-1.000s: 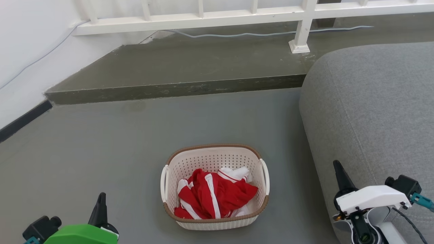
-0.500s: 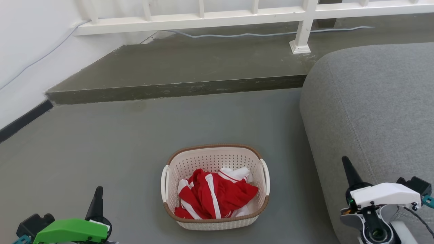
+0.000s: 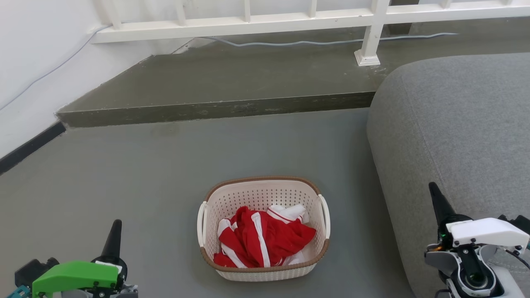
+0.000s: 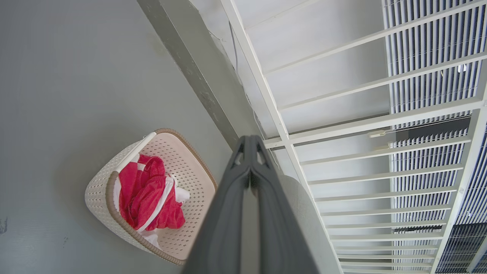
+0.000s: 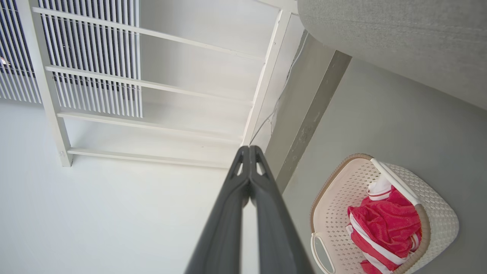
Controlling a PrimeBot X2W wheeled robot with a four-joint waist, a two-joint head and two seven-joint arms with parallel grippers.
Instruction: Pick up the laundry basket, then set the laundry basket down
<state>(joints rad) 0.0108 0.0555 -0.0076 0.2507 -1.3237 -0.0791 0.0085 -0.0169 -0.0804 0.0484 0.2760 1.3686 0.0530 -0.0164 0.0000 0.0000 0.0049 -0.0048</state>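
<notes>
We find the small cream-white perforated plastic laundry basket with a brown woven-look rim [image 3: 265,274] upright on the grey floor [image 3: 124,165]. It is well short of the raised dark step [image 3: 232,78] at the floor's far edge. A crumpled red-and-white garment [image 3: 265,240] lies inside it. A grey fabric sofa [image 3: 455,124] stands near the basket's right side. A white railing [image 3: 248,22] and a pale cable [image 3: 290,42] sit on the step.

The left gripper [image 3: 116,231] and the right gripper [image 3: 435,194] flank the basket, both apart from it. Each has its fingers pressed together and holds nothing. The right gripper shows against the sofa.
</notes>
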